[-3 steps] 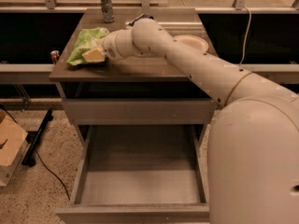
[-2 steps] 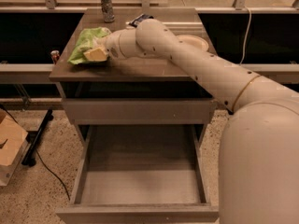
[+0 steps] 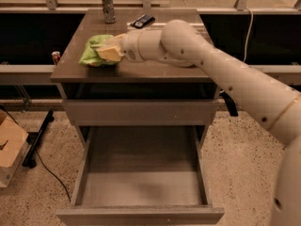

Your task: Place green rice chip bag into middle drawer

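The green rice chip bag (image 3: 94,52) hangs crumpled just over the left part of the cabinet top (image 3: 155,69). My gripper (image 3: 109,53) holds the bag's right side, reaching in from the right with the arm stretched across the top. The bag is held up off the surface. The middle drawer (image 3: 141,187) is pulled fully out below, a wide shallow grey-brown tray with nothing in it. The bag's right end is hidden under the gripper.
A dark metal can (image 3: 108,6) stands at the back of the cabinet top, with a black flat object (image 3: 142,21) beside it. The closed drawer front (image 3: 136,112) is above the open one. A cardboard box (image 3: 9,145) sits on the floor at left.
The forearm and elbow have swung slightly, uncovering the black object at the back. The gripper stays at the bag, and the bag has been lifted off the cabinet top.
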